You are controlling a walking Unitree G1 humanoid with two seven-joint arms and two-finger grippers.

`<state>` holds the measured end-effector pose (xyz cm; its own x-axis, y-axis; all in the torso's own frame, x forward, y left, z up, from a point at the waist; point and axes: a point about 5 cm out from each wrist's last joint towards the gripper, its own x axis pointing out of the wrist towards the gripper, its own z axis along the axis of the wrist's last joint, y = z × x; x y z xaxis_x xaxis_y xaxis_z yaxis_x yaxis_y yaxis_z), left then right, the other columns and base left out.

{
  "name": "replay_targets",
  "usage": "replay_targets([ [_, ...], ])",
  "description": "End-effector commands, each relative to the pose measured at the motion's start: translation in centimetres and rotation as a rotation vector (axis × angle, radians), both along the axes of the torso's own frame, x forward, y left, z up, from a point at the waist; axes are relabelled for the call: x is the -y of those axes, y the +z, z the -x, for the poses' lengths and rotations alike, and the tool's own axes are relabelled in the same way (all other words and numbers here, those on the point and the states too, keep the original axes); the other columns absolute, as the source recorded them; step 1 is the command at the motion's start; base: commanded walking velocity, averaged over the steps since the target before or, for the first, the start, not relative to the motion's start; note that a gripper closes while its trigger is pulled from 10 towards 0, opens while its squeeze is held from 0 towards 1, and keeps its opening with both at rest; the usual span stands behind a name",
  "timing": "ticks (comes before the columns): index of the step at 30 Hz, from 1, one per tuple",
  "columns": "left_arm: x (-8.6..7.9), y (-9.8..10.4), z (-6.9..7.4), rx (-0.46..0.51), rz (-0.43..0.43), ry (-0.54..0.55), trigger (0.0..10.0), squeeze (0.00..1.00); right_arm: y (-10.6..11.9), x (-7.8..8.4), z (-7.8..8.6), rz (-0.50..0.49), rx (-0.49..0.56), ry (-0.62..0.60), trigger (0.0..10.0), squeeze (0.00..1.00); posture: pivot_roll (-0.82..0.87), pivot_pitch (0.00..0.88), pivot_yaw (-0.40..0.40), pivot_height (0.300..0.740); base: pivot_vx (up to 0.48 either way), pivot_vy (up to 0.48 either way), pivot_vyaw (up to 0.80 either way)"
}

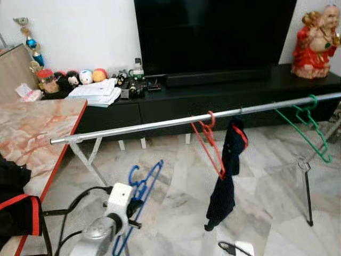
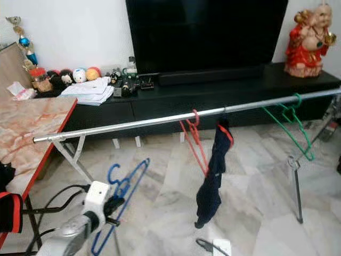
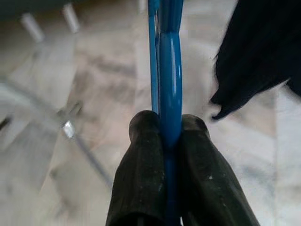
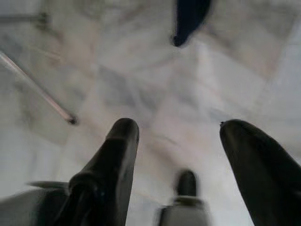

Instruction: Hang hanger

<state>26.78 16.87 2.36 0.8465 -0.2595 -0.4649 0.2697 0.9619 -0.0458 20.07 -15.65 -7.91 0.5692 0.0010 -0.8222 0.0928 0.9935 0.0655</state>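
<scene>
My left gripper (image 1: 134, 205) is shut on a blue hanger (image 1: 143, 184), held low in front of me and well below the silver rail (image 1: 160, 124). In the left wrist view the blue hanger (image 3: 169, 94) is pinched between the two black fingers (image 3: 141, 155). On the rail hang a red hanger (image 1: 209, 141), a dark blue garment (image 1: 226, 176) and a green hanger (image 1: 306, 125). My right gripper (image 4: 178, 136) is open over the marble floor, with nothing between its fingers.
A marble-topped table (image 1: 37, 133) with a red edge stands at my left. Behind the rail are a black TV cabinet (image 1: 213, 96), a TV (image 1: 213, 32), toys and papers (image 1: 98, 90), and a red statue (image 1: 315, 42). The rack's legs (image 1: 306, 186) stand on the floor.
</scene>
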Motion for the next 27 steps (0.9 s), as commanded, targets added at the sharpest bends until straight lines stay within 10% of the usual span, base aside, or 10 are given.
replay_targets([
  [1, 0.8, 0.8, -0.6, 0.024, 0.014, -0.019, 10.0, 0.00, -0.4, 0.1, 0.8, -0.006, -0.035, -0.015, 10.0, 0.00, -0.04, 0.018, 0.082, 0.740, 0.356, 0.000, 0.00],
  [27, 0.8, 3.2, -2.6, 0.122, -0.031, -0.016, 10.0, 0.00, -0.2, 0.0, 0.4, -0.013, -0.002, -0.029, 10.0, 0.00, -0.03, 0.017, 0.066, 0.740, 0.162, 0.000, -0.23],
])
